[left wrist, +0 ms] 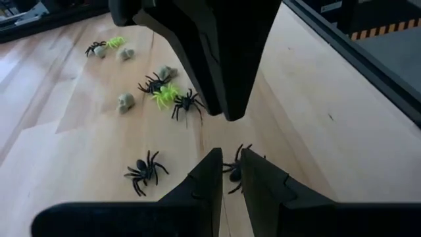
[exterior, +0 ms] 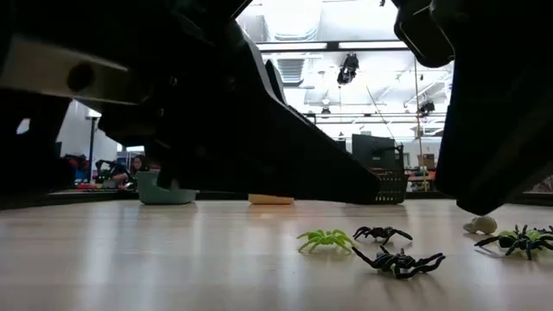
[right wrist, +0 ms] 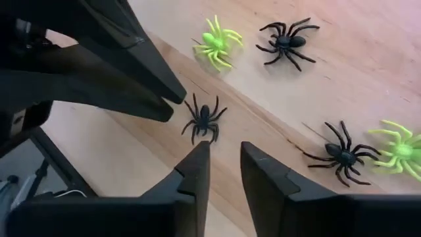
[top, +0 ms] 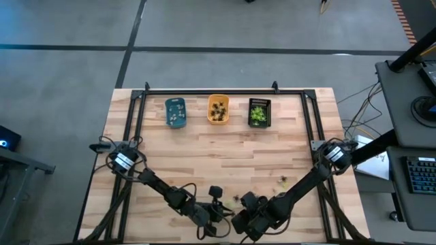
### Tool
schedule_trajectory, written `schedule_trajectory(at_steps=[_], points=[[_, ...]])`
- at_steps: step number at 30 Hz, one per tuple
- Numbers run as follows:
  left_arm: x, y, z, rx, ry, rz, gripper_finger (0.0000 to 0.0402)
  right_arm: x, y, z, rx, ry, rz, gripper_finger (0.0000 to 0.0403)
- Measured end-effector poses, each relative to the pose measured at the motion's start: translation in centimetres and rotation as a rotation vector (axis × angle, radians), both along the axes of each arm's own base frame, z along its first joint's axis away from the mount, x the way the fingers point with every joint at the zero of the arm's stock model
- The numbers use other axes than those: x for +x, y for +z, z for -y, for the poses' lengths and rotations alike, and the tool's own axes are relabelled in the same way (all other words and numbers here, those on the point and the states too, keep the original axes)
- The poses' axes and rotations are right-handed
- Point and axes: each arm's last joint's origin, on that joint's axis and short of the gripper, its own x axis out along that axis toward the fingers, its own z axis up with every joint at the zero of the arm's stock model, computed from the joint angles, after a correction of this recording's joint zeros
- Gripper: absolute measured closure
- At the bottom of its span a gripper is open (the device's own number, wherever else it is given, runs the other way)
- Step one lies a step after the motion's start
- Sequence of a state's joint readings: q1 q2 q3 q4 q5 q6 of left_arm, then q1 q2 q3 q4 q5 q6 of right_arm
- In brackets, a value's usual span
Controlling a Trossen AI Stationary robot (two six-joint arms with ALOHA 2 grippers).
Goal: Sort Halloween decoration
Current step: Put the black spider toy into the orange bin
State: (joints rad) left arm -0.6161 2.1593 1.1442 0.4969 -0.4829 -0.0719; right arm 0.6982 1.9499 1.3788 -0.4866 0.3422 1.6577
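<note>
Several loose spiders (right wrist: pixel 204 120) scattered at near table edge, between both arms; three trays (top: pixel 218 110) far off, part-filled. Right gripper (right wrist: pixel 223 164) low over one black spider, fingers parted a little, nothing held. Left gripper (left wrist: pixel 227 174) close alongside, nearly closed; a grip not confirmable. Risk: crowded arms colliding, or fingertips flicking spider off edge.

Black spider (left wrist: pixel 235 169) half hidden behind left gripper (left wrist: pixel 231 172) fingers. Green spider (right wrist: pixel 402 150) cut by right wrist picture's edge. Low view: dark arms block much of upper picture; trays (exterior: pixel 166 192) show beneath them. High view: tray (top: pixel 176 113) contents too small to tell apart.
</note>
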Motion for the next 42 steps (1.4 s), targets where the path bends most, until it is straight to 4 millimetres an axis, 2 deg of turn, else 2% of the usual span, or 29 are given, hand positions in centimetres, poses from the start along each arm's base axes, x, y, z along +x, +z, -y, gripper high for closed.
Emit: schedule_trajectory(at_steps=[6,13,19,26,42], points=[[0.0,-0.2,-0.1,0.002,0.001,-0.005,0.0363,0.0,0.0,0.0,0.000,-0.002,0.004,0.0288],[0.2,-1.7,0.1,-0.017,0.001,-0.020,0.0363,0.1,0.1,-0.1,-0.012,-0.012,0.033,0.0263],[0.2,-2.3,0.0,-0.045,0.019,-0.034,0.0363,0.5,-0.1,-0.3,0.012,-0.043,0.070,0.0259],[0.2,-2.3,0.0,-0.047,0.024,-0.042,0.0363,0.7,-2.0,-0.6,0.027,-0.055,0.037,0.0259],[0.2,-2.4,-0.1,-0.050,0.022,-0.048,0.0363,1.8,-2.1,0.0,-0.005,-0.031,0.085,0.0260]])
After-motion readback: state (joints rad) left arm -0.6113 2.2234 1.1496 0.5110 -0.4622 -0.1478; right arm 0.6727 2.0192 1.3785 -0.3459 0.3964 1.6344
